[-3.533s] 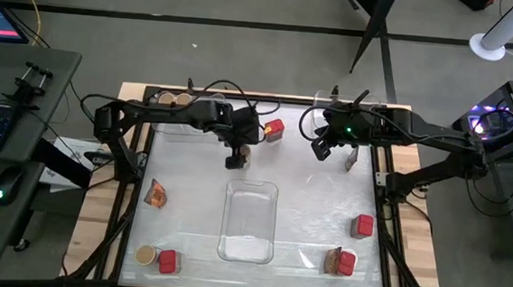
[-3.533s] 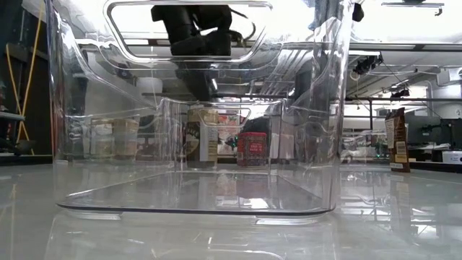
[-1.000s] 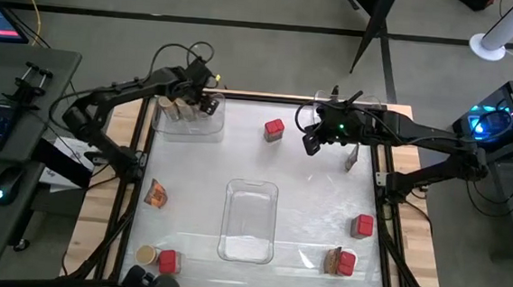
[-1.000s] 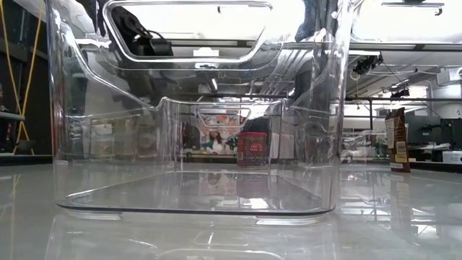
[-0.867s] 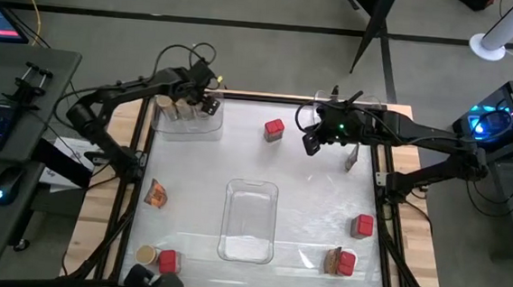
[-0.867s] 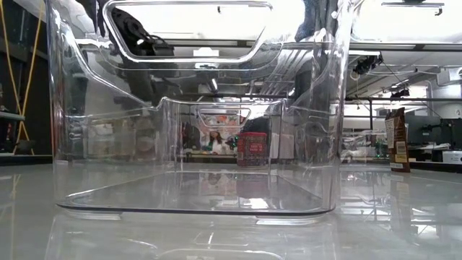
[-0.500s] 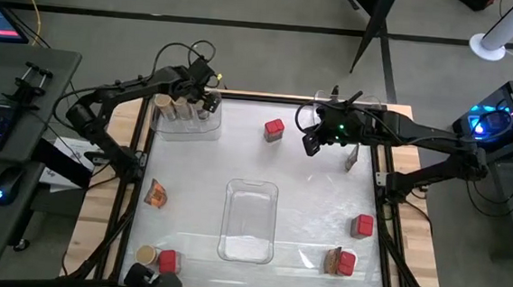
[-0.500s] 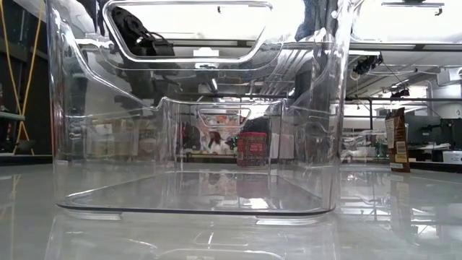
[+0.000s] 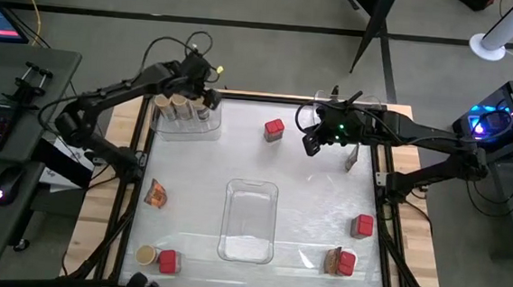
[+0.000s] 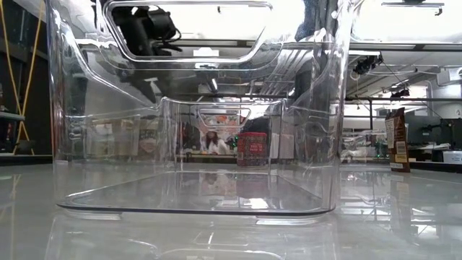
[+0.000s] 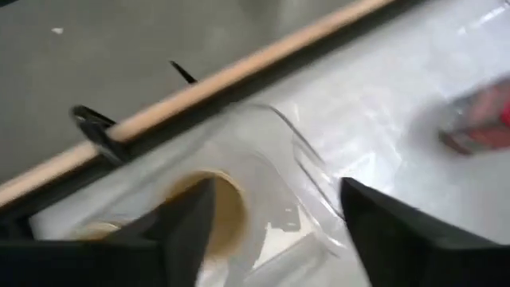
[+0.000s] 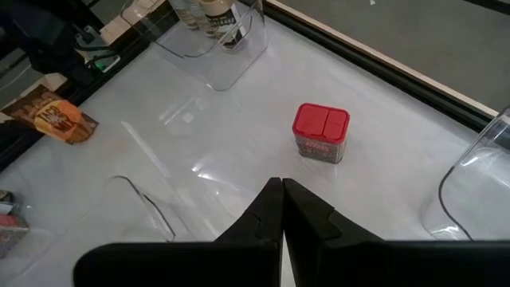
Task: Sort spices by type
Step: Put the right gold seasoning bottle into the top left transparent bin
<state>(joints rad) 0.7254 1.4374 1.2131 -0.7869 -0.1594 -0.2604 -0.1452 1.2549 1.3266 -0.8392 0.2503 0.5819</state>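
1. Since the square red-lidded spice container point(image 9: 274, 129) stands upright on the white bench point(image 9: 315, 211) just beside my right gripper point(image 9: 311, 147), whose fingers are pressed together and empty, I'd judge that arm nearer.
2. My left gripper point(image 9: 198, 91) hovers open over the far-left clear plastic tray point(image 9: 185, 125) of tan-lidded jars point(image 9: 184, 109).

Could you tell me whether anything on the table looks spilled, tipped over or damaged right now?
Nothing stands out. The jars sit upright in the rear-left tray, the red container stands upright on the table, and the centre tray shows no spill.
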